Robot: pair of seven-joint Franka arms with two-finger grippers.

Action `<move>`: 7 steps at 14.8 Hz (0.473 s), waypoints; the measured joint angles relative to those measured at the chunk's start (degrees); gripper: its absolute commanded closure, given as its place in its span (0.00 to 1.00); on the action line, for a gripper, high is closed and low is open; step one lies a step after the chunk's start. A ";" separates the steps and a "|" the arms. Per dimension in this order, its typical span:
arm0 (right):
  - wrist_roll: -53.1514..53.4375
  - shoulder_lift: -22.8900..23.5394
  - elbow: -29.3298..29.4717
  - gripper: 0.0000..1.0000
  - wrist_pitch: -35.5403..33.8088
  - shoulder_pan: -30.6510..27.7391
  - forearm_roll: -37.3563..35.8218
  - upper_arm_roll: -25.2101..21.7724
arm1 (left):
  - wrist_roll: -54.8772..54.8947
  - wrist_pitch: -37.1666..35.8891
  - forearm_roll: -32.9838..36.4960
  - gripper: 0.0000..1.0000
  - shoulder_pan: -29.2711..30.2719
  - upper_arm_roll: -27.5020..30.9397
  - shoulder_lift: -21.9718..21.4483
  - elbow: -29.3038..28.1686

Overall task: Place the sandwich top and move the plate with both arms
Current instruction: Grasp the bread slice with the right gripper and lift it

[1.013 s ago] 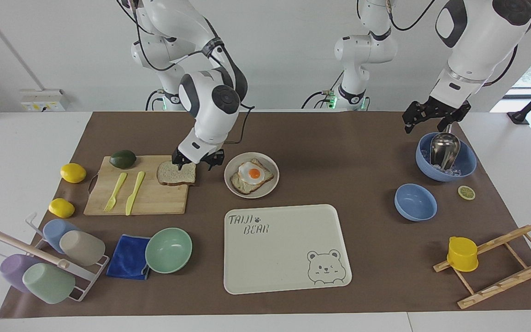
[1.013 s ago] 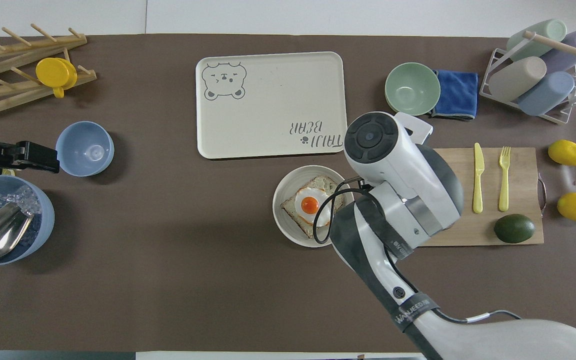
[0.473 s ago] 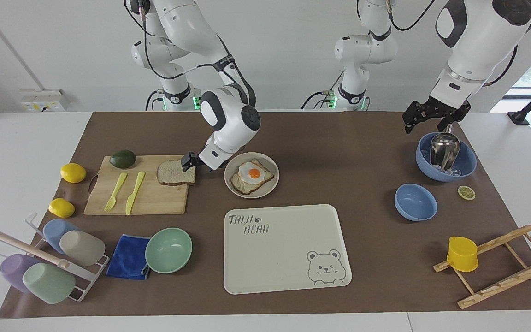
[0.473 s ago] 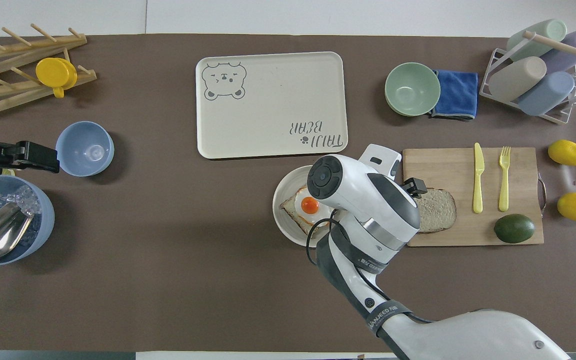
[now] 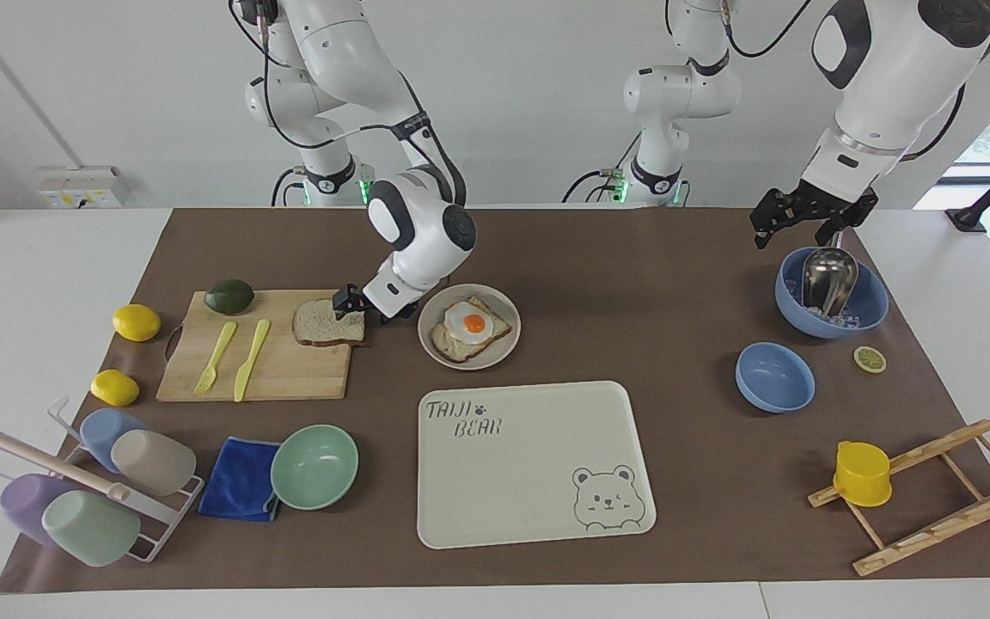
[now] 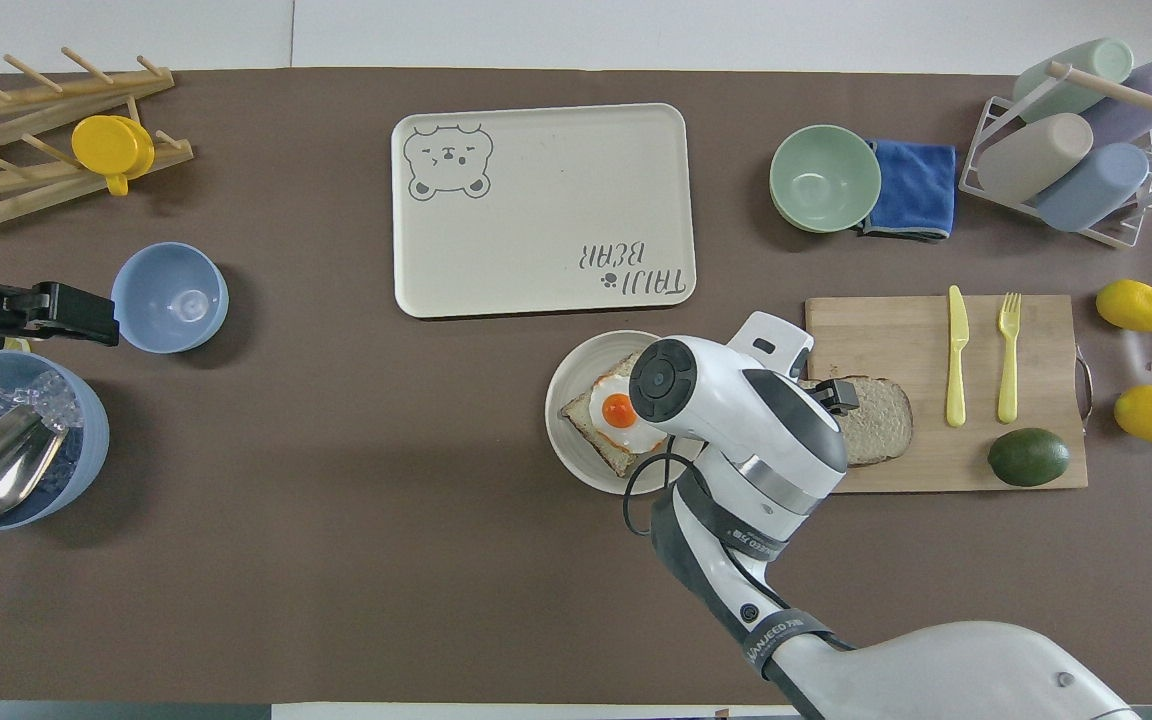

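Note:
The sandwich top (image 5: 323,323), a plain slice of speckled bread, lies flat on the wooden cutting board (image 5: 280,370), with its edge hanging over the board's end toward the plate. In the overhead view the slice (image 6: 881,425) is partly covered by the arm. The small round plate (image 5: 508,314) beside the board holds a toast with a fried egg (image 5: 471,325); it also shows in the overhead view (image 6: 561,440). My right gripper (image 5: 363,309) is tilted sideways, open, low at the slice's plate-side edge, one finger (image 6: 841,392) over the slice. My left gripper (image 5: 804,225) waits, open and empty, over the blue ice bowl (image 5: 869,309).
On the board lie an avocado (image 5: 229,296), a yellow fork and a knife (image 5: 252,357). The cream bear tray (image 5: 538,464) lies farther from the robots than the plate. There are also a mint bowl (image 5: 314,466), a blue cloth, a cup rack, lemons, a small blue bowl (image 5: 774,376) and a wooden rack.
My right gripper has come down from above the slice, tilted over and moved to the slice's plate-side edge. The slice, the plate and my left arm have not moved.

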 measured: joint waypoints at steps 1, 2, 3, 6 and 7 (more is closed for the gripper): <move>0.18 -0.02 -0.32 0.10 0.10 -0.07 0.00 0.00 | 0.00 0.00 0.00 0.00 0.00 0.00 0.00 0.00; 0.29 -0.06 -0.58 0.13 0.11 -0.26 0.00 0.00 | 0.00 0.00 0.00 0.00 0.00 0.00 0.00 0.00; 0.44 -0.11 -0.76 0.16 0.12 -0.55 0.00 -0.02 | 0.00 0.00 0.00 0.00 0.00 0.00 0.00 0.00; 0.72 -0.42 -1.11 0.27 0.20 -1.25 0.00 -0.02 | 0.00 0.00 0.00 0.00 0.00 0.00 0.00 0.00; 0.87 -0.49 -1.15 0.28 0.20 -1.26 0.00 -0.02 | 0.00 0.00 0.00 0.00 0.00 0.00 0.00 0.00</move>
